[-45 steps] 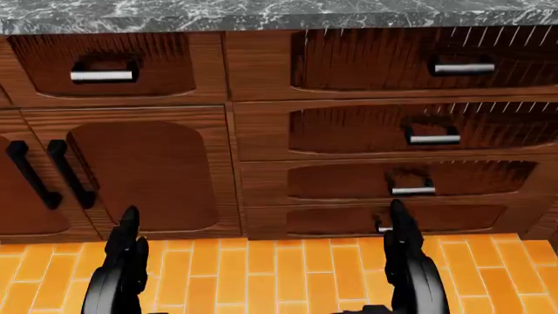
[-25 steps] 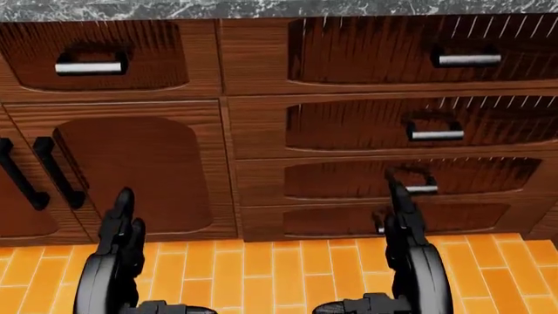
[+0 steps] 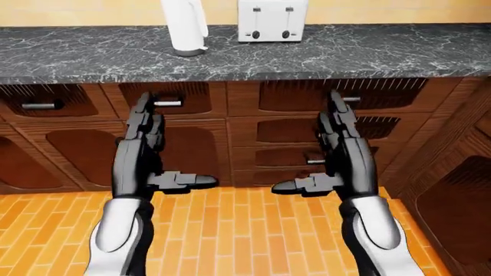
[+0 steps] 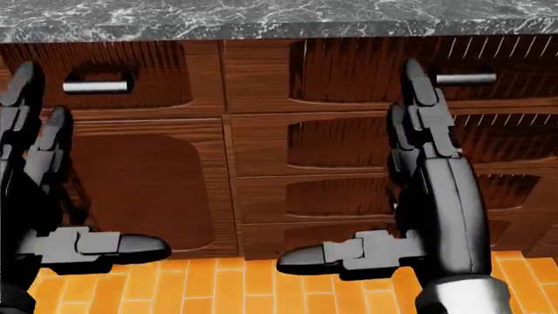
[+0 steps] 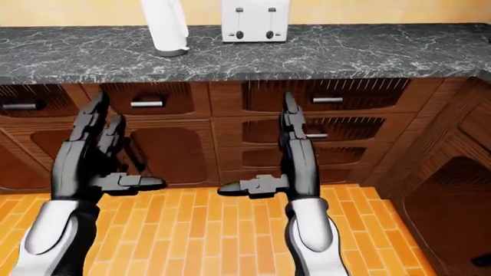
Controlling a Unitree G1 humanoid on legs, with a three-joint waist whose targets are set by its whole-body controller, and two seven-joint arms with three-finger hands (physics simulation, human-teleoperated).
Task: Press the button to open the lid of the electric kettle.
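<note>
The white electric kettle [image 3: 186,26] stands on the dark marble counter [image 3: 399,52] at the top left of the left-eye view. Only its lower body and grey base show; its lid and button are cut off by the top edge. My left hand [image 3: 153,144] and right hand [image 3: 330,144] are raised below the counter, level with the drawers. Both are open, fingers pointing up and thumbs pointing inward, and neither holds anything. Both hands are well below the kettle, the left one nearly under it. The head view shows the left hand [image 4: 39,150] and right hand [image 4: 418,131] against the drawers.
A white toaster [image 3: 272,20] sits on the counter right of the kettle. Below are wooden drawers [image 3: 322,129] with metal handles and cabinet doors [image 3: 76,149]. An orange tiled floor [image 3: 238,230] lies underneath. A side cabinet [image 3: 460,195] juts out at the right.
Both hands have risen from the bottom of the head view to drawer height, and their thumbs now show. The camera has tilted up slightly, as the counter edge sits lower.
</note>
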